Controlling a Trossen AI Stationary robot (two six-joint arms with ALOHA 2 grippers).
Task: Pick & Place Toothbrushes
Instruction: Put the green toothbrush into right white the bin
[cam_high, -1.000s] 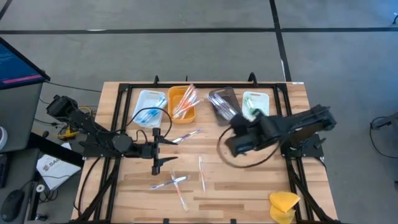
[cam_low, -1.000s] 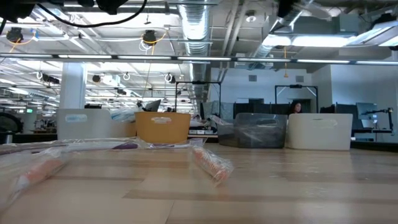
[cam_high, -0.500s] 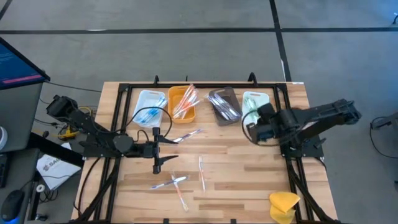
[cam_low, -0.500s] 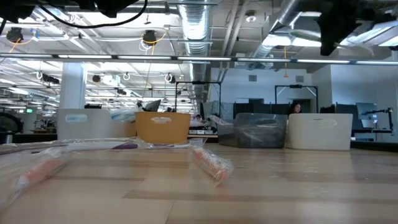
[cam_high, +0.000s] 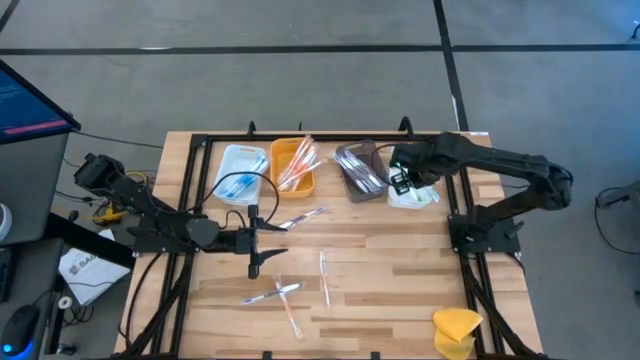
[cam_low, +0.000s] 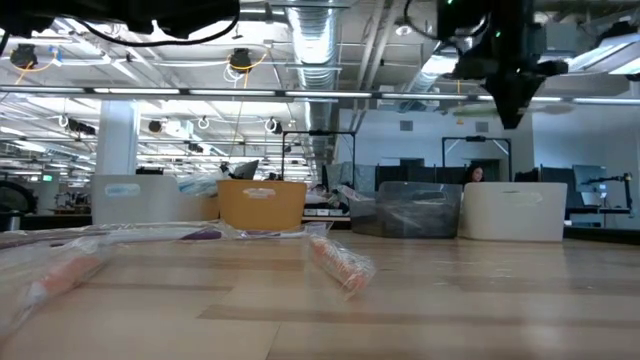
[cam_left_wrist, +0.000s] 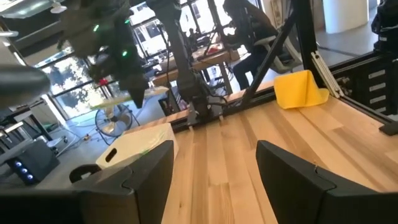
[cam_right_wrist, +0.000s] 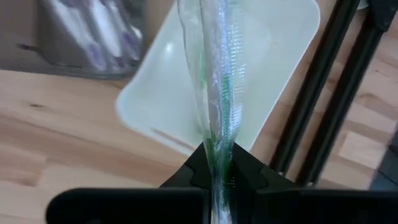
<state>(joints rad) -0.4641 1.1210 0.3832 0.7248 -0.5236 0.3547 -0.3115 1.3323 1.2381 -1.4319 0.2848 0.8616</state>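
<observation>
The right gripper (cam_right_wrist: 216, 163) is pinched tight on a green toothbrush (cam_right_wrist: 214, 81) sealed in a clear wrapper, and in the right wrist view that brush hangs over the pale green tray (cam_right_wrist: 277, 50) at the upper right of the table (cam_high: 400, 300). The main risk, as I judge it, is that the hold sits at one end of a slippery wrapper: if the fingers part while the brush is off centre or high above the tray, it could tip over the rim and land on the wood or against the black rail (cam_right_wrist: 317, 93) beside the tray. A swing of the loose far end could also catch the neighbouring grey tray (cam_high: 358, 168), which already holds several wrapped brushes. The held brush's long axis runs straight away from the fingertips, its free end reaching across the tray's floor toward the far rim, so it lies roughly lengthwise over the tray, not across it. In the high view the left gripper (cam_high: 252, 240) waits near the left middle of the table, fingers spread wide and empty, with loose toothbrushes (cam_high: 300, 218) lying just beside it and more (cam_high: 285, 292) toward the lower middle of the frame.
</observation>
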